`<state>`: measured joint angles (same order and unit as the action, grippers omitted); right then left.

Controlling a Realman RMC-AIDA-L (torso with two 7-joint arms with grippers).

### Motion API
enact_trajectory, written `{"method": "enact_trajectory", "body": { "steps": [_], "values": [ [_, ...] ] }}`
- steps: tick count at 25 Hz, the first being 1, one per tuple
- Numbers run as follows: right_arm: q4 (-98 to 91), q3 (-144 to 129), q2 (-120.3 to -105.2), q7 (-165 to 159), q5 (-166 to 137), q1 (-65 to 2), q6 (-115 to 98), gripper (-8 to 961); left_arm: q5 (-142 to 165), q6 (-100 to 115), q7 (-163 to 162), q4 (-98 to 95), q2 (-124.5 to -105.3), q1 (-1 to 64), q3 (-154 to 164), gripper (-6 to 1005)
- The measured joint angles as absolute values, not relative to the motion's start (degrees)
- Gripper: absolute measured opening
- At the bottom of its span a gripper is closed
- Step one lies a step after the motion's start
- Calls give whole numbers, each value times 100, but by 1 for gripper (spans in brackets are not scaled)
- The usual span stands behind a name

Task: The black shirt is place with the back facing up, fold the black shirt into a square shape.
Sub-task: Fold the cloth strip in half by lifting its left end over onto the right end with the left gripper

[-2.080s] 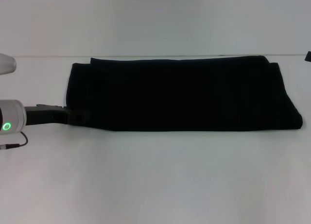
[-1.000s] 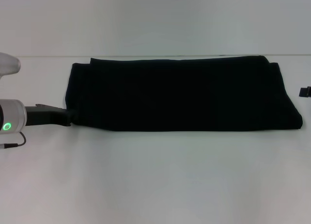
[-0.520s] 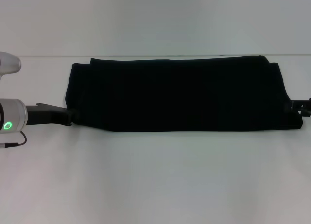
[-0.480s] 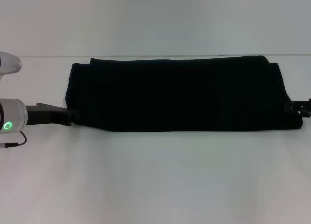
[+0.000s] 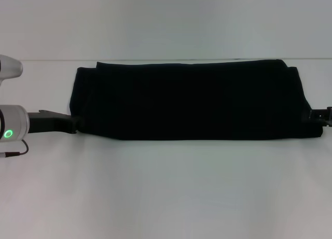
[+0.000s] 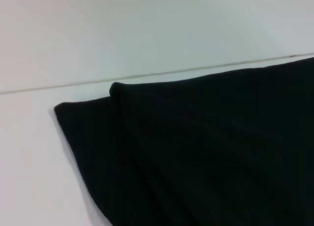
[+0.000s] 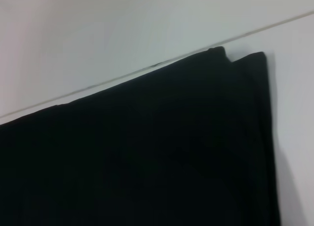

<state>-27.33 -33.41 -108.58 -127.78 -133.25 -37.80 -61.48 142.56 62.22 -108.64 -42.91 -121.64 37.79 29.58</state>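
Observation:
The black shirt (image 5: 192, 100) lies flat on the white table (image 5: 166, 187) as a long folded band running left to right, with no lettering showing. My left gripper (image 5: 77, 124) reaches in from the left and meets the shirt's near left corner. At the frame's right edge, my right gripper (image 5: 317, 115) touches the shirt's near right corner and only a small part of it shows. The left wrist view looks onto the far left corner of the black shirt (image 6: 206, 152), where layered edges overlap. The right wrist view shows the far right corner of the black shirt (image 7: 147, 152).
A pale wall (image 5: 166, 21) rises just behind the table's far edge, close to the shirt's back hem. Bare white tabletop spreads in front of the shirt and to its left.
My right gripper has come in from the right edge and dropped to the shirt's near right corner. My left gripper has closed on the shirt's near left edge.

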Motion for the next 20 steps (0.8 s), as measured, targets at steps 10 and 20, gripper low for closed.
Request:
{"method": "enact_trajectory", "body": {
  "steps": [10, 20],
  "values": [
    [-2733, -3346, -10898, -12723, -13295, -3771, -6132, 415, 14255, 6218, -10863, -4289, -12164, 3779, 2966, 16],
    [-2748, -3348, -10898, -12709, -13291, -3739, -6098, 46, 14262, 6213, -10863, -4288, -12164, 3779, 2980, 21]
  ]
}}
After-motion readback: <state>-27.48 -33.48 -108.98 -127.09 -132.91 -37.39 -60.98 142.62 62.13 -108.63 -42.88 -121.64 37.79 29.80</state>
